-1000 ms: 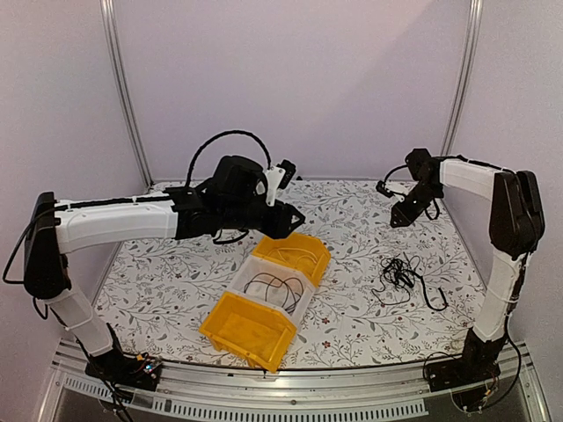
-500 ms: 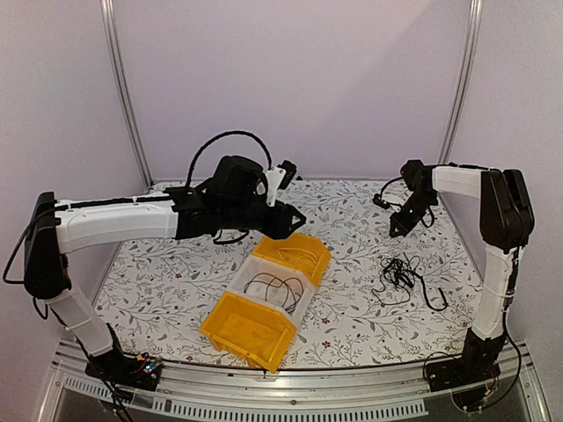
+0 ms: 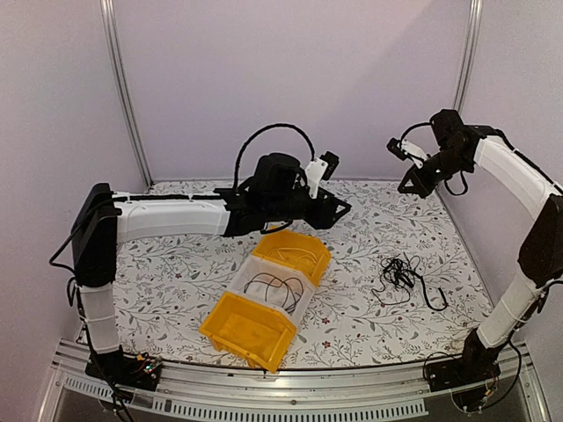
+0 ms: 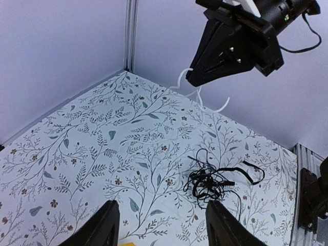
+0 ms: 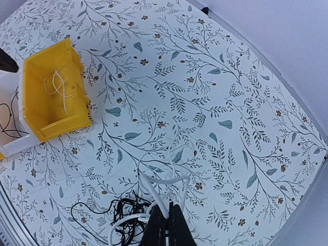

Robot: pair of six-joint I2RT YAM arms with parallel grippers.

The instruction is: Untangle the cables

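Cables (image 3: 403,274) balled up black right of the far yellow bin (image 3: 321,259), right gripper (image 5: 165,215) pinching a white cable (image 4: 200,97), left gripper (image 4: 164,233) gaping

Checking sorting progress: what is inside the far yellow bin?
One thin pale cable lies loose on the floor of the far yellow bin. No black cable shows in it. The floor strip just behind its front wall is hidden.

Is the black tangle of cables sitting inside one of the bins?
No, the black tangle lies on the floral table, apart from the three bins.
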